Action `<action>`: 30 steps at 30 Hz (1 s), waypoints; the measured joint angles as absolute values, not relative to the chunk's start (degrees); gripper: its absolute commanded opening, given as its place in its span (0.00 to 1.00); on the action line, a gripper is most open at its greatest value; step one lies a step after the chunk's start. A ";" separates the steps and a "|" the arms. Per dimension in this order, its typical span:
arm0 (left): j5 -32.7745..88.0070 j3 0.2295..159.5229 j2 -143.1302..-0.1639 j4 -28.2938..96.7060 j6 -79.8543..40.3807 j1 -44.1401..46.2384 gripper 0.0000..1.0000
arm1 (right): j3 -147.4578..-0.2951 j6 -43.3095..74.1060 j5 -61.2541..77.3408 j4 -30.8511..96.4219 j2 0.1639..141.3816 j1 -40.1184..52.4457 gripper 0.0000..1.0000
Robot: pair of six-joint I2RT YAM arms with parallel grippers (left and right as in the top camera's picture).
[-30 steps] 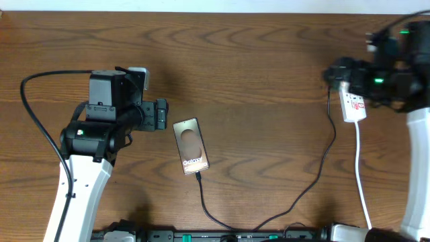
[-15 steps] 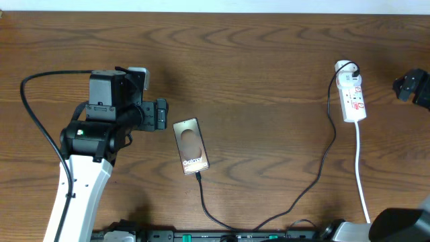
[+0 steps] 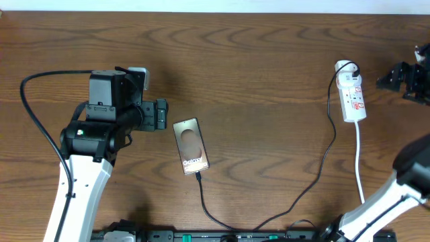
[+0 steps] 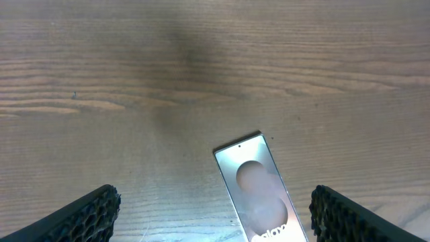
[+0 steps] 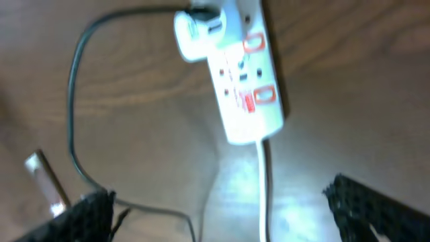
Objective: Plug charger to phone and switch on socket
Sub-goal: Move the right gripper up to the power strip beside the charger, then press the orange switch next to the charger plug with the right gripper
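Note:
The phone (image 3: 191, 146) lies face up on the wooden table, its "Galaxy" lettering toward the near end. The charger (image 3: 321, 161) is a thin black cable; its tip meets the phone's near end and its other end runs up to the white plug on the socket (image 3: 351, 99). My left gripper (image 3: 161, 114) stands open just left of the phone's far end; in the left wrist view the phone (image 4: 259, 195) lies between the spread fingers (image 4: 87, 215). My right gripper (image 3: 395, 77) hangs open to the right of the socket (image 5: 245, 81), holding nothing.
The socket's white cord (image 3: 361, 168) runs toward the table's near edge. The right arm's elbow (image 3: 413, 168) rises at the lower right. A thick black robot cable (image 3: 33, 114) loops left of the left arm. Dark hardware lines the near edge.
The right arm has pulled off the socket, which it covered a second ago, and now sits at the table's right edge. The left arm and phone have not moved.

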State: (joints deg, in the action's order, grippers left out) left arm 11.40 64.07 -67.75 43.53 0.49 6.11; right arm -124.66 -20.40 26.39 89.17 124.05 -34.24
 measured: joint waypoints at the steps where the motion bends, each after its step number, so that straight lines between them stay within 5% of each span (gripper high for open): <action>1: 11.40 64.07 -67.75 43.51 0.49 6.11 0.91 | -127.81 -20.64 26.46 90.45 126.54 -34.15 0.99; 8: 11.40 64.07 -67.75 43.51 0.47 6.11 0.91 | -142.34 -22.04 27.90 91.92 137.47 -33.21 0.99; 30: 11.40 64.07 -67.75 43.53 0.49 6.11 0.91 | -143.46 -21.52 33.19 86.04 146.67 -26.65 0.99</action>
State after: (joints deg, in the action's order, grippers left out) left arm 11.40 64.07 -67.75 43.53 0.49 6.11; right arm -143.46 -21.52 33.19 86.04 146.67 -26.65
